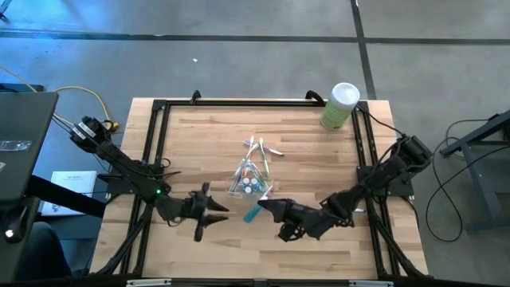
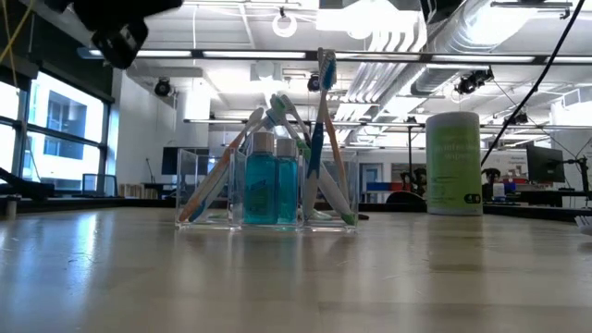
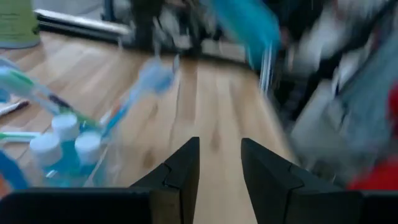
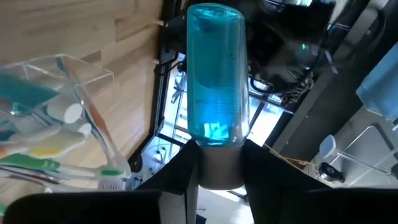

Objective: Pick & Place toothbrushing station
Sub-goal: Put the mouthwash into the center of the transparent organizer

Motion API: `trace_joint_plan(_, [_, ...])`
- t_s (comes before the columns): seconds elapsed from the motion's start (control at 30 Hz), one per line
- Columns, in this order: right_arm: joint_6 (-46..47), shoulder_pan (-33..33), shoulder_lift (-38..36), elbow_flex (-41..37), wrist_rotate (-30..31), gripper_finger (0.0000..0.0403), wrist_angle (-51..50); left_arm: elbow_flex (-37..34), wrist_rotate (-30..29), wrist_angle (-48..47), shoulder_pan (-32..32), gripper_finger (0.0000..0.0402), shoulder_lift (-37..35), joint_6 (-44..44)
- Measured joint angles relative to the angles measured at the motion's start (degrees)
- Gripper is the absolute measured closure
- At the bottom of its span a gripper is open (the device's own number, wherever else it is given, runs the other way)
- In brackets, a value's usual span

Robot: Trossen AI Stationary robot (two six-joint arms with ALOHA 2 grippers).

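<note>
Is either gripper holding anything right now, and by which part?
The right gripper holds a small blue tube by its white-capped end; the left gripper holds nothing.

You see the left gripper (image 3: 219,163) slightly parted over bare table (image 3: 211,93); beside it stands the cup (image 3: 93,163) with white-capped tubes (image 3: 65,140) and toothbrushes (image 3: 134,93).

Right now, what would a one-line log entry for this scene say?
right end effector: shut on blue tube, held beside clear cup | left end effector: open, empty, near cup | toothbrushes: in cup
</note>
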Motion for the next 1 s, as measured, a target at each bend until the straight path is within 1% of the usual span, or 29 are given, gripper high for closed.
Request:
trace_joint_plan(0.07, [0.5,0.0,0.0,0.0,0.0,0.0314,-0.4,0.0,-0.9,5.3,0.8,0.0289,0.0,-4.0])
trace_joint_plan(0.13, [0.5,-0.1,0.1,0.0,0.0,0.0314,-1.1,0.0,-0.9,9.7,1.6,0.0289,0.0,-5.1])
trace_joint_plan(0.33, [0.9,-1.5,3.4,0.0,-0.6,0.0313,-1.2,0.0,0.1,12.4,4.5,0.0289,0.5,-6.7])
trace_joint_plan(0.5, [0.5,-3.2,5.1,0.1,-1.0,0.0313,-0.6,0.0,6.2,13.6,8.4,0.0289,2.9,-9.6])
trace_joint_plan(0.67, [1.5,-3.9,5.0,0.8,-1.0,0.0313,-0.3,0.2,11.7,13.4,11.6,0.0289,4.0,-12.5])
trace_joint_plan(0.77, [1.5,-4.0,5.0,0.8,-1.0,0.0312,-0.6,0.3,13.0,13.4,12.1,0.0289,4.1,-12.4])
trace_joint_plan(0.87, [1.5,-4.0,5.0,0.8,-1.0,0.0312,-0.5,1.2,13.1,13.5,11.8,0.0289,4.6,-9.4])
trace_joint_plan(1.0, [1.5,-4.3,5.0,0.7,-1.3,0.0312,-0.9,3.5,12.9,13.4,11.3,0.0289,7.5,-6.2])
